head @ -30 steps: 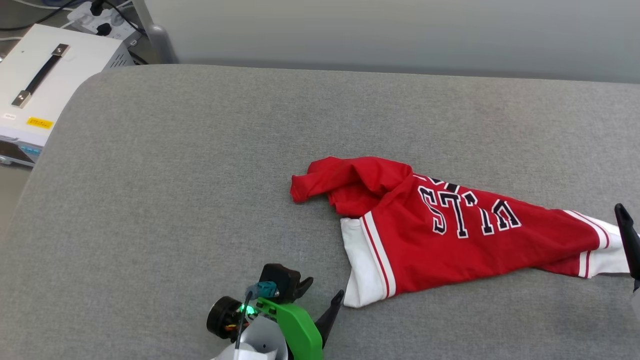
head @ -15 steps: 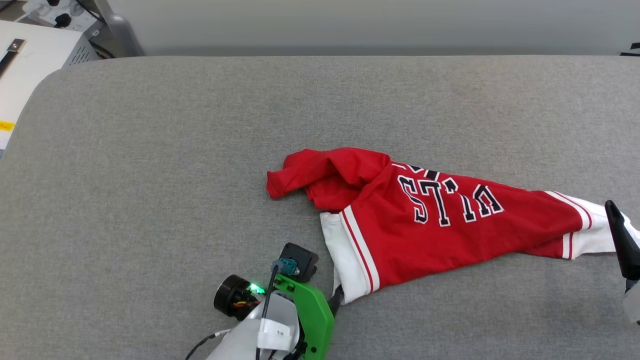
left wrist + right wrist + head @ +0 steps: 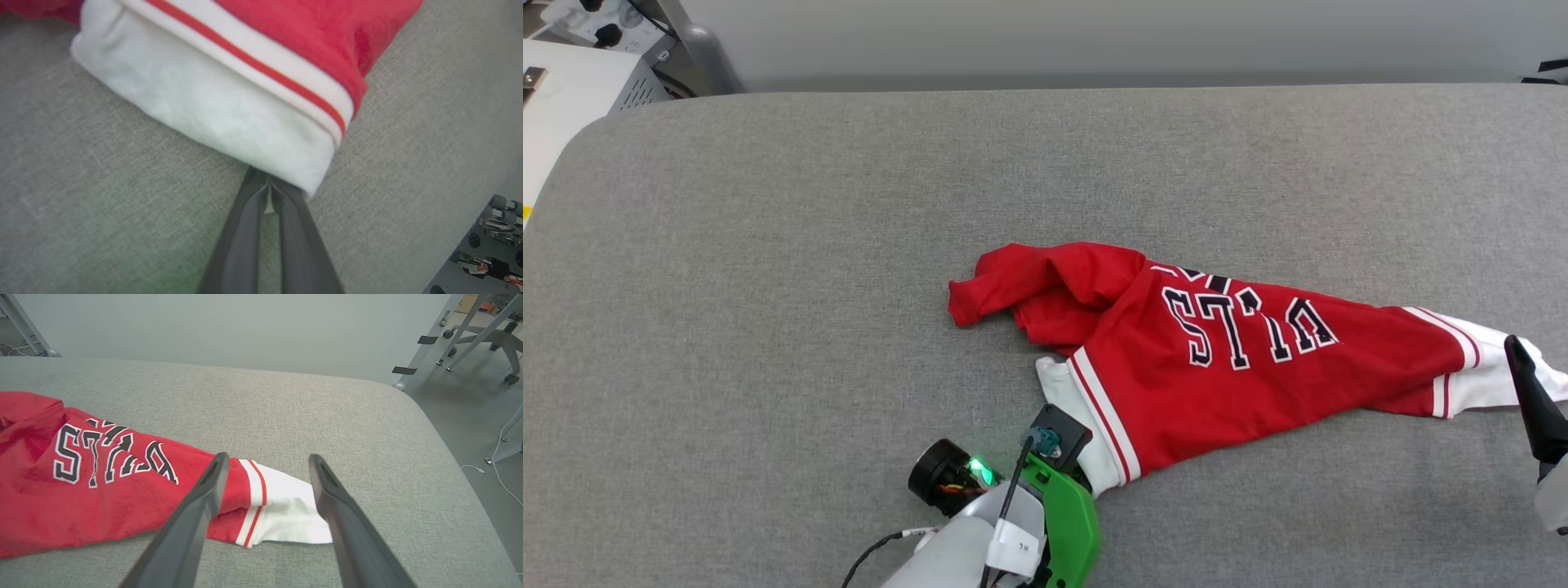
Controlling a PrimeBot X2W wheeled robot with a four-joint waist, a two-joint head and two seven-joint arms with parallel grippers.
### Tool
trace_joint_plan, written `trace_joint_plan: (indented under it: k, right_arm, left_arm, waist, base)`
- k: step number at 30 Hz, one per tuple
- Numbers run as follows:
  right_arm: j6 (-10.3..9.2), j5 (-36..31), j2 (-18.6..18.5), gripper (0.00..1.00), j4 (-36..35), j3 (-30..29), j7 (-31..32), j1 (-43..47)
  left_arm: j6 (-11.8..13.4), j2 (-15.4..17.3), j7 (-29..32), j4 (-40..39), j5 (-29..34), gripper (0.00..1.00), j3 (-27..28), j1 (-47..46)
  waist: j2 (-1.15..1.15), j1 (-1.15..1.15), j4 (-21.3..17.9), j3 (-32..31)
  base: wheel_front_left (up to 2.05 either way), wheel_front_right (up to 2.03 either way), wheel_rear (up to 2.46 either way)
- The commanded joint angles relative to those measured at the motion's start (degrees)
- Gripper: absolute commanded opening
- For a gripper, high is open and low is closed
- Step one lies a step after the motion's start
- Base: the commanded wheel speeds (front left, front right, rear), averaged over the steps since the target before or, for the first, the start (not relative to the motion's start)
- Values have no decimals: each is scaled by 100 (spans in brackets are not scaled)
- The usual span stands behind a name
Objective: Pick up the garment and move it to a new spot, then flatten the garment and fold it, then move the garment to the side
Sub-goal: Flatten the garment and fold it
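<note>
Tabletop [image 3: 768, 286] in grey fabric across the head view, white box [image 3: 564, 98] off its upper left corner. At lower centre, left pincer [image 3: 265, 183] reaching in from the bottom edge past a green wrist bracket [image 3: 1066, 523], aimed up and to the right, low against the cloth. Closed: in the left wrist view, two dark fingers pressed together, tips tucked under the corner of the near white sleeve [image 3: 1078, 416], a sliver of white between them. Judged a pinch on that sleeve's hem.

Just up and right of that pincer, garment [image 3: 1241, 376], crumpled on the right half of the tabletop. Long axis running left to right, wide at the left end and narrowing toward the right edge. Lettering upside down, a bunched red fold at the upper left end. Far white sleeve [image 3: 1482, 380] at the right edge of the view.

There, right pincer [image 3: 267, 457] wide open and holding nothing, tilted down toward the tabletop. Fingers either side of that sleeve in the right wrist view, seemingly above it rather than on it; hard to tell for certain.

One arm at each end of the long axis, the left already on cloth. Likely next: the left pincer alone working the near sleeve, then reopening, the right staying open and off the cloth. Risk of the thin left pinch slipping off.
</note>
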Motion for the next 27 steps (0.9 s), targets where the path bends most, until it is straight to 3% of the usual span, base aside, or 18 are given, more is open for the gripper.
trace_joint_plan:
  k: [1, 14, 20, 21, 22, 27]
  right_arm:
    - [-4, -16, -4, 100, 41, -1, -29, 0]
    - [-4, 59, -24, 100, 126, 45, 17, 130]
    - [-4, 91, 20, 100, 158, 116, 15, 177]
    - [-4, 100, 49, 100, 192, 158, -4, 185]
    - [-4, 101, 59, 100, 205, 173, -13, 185]
    - [-4, 120, 70, 100, 254, 283, -29, 153]
  left_arm:
    - [33, 32, -3, 181, -41, 0, -19, 166]
    - [652, 394, -731, -165, -412, 0, 864, 143]
    - [1142, 697, -1091, -720, -462, 0, 1381, 179]
    - [1406, 787, -1344, -958, -428, 0, 1589, 250]
    - [1493, 802, -1435, -1020, -419, 0, 1649, 295]
    - [1540, 814, -1294, -934, -510, 0, 1602, 601]
  waist:
    - [0, 0, 43, -52]
    - [0, 0, 549, -411]
    - [0, 0, 848, -447]
    - [0, 0, 932, -435]
    - [0, 0, 958, -424]
    - [0, 0, 988, -371]
  base:
    - [0, 0, 0]
    - [0, 0, 0]
    - [0, 0, 0]
    - [0, 0, 0]
    - [0, 0, 0]
    - [0, 0, 0]
